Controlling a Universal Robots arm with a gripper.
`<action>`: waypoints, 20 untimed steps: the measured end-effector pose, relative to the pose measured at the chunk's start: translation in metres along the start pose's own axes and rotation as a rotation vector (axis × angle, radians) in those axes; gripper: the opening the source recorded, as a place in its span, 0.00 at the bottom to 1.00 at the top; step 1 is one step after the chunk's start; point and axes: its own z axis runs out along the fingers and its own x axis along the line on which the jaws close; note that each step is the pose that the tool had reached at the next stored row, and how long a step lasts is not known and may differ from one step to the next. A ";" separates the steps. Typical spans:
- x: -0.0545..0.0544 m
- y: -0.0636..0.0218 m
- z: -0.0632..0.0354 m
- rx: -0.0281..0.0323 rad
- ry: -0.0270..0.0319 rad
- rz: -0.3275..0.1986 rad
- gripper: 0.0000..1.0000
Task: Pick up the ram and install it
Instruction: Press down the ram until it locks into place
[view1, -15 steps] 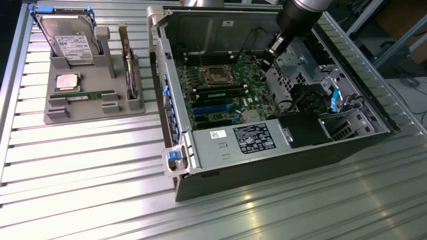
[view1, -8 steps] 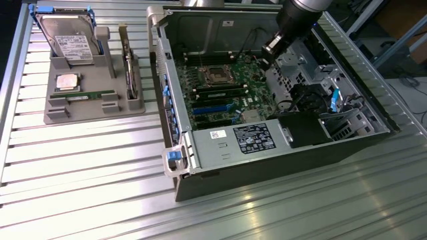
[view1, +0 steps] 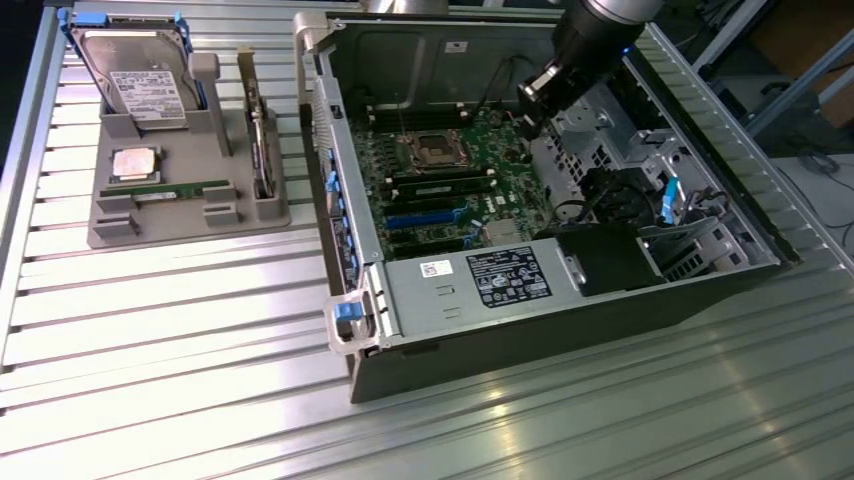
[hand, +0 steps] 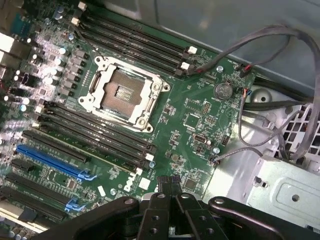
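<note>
1. The tool (hand: 170, 192) hovers over the motherboard (hand: 200, 115) inside the case (view1: 561, 315), fingers pressed together, holding nothing
2. The ram (view1: 167, 187) lies in the grey holder (view1: 160, 225) on the bench (view1: 174, 330)

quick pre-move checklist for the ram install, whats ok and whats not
1. Gripper shut: ok, the fingers meet with no gap in the wrist view.
2. Ram in the grip: not ok, nothing green shows between the fingers.
3. Ram stick available: ok, one lies in the grey holder tray beside the case, on the exterior view's left.
4. Memory slots free: cannot tell for all; the ones seen from the wrist look empty, while the exterior view suggests a stick may sit in one slot.
5. Processor socket empty: ok, bare contacts show.
6. Cables clear of the slots: not fully, a thick grey one comes in right at the ends of the upper slots.
</note>
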 end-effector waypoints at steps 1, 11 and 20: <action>0.000 0.0000 0.0000 -0.0008 -0.0009 0.016 0.11; 0.000 0.0000 0.0000 -0.0095 -0.0106 0.203 0.11; 0.000 0.0000 0.0000 -0.0160 -0.0178 0.342 0.11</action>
